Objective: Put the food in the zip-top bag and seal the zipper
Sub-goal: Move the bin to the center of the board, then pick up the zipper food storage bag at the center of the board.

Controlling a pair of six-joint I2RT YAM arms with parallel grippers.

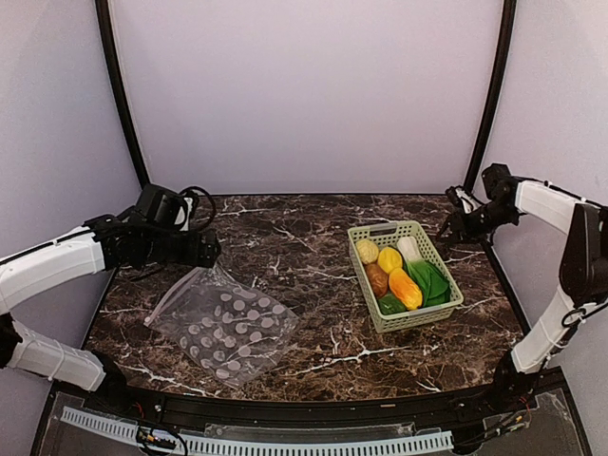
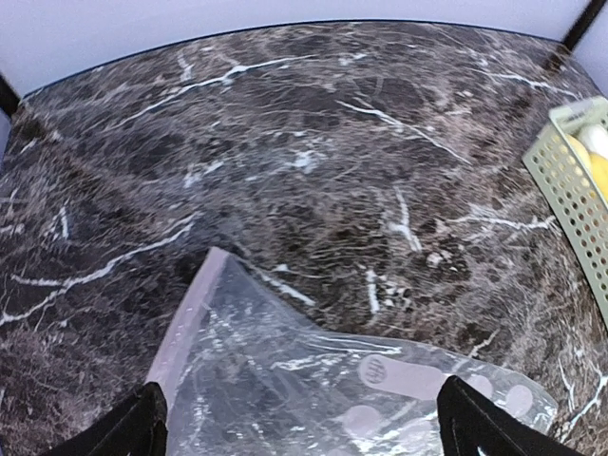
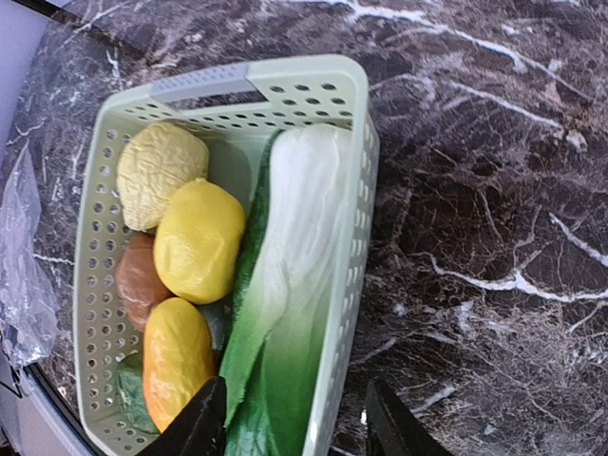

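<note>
One zip-top bag (image 1: 224,324) lies flat on the table (image 1: 304,237) at the left, clear and dotted. Its one zipper (image 2: 183,330) runs along the edge nearest the left hand (image 2: 299,394). That hand hovers well above the bag's mouth corner, its two fingers (image 2: 133,429) spread wide with nothing between them. One light-green basket (image 1: 359,233) stands well apart at the right and holds all the food, six pieces in all. There are two lemons, one pale and wrinkled (image 3: 160,173) and one bright yellow (image 3: 199,239). There is also one brown potato (image 3: 139,280), one orange piece (image 3: 176,359), one green pepper (image 1: 391,305) and one bok choy (image 3: 296,228), which lies along the basket's right wall. The right hand (image 3: 296,389) hangs just outside the basket's right rim, partly open and empty. Both of its fingers are outside the rim above the table.
</note>
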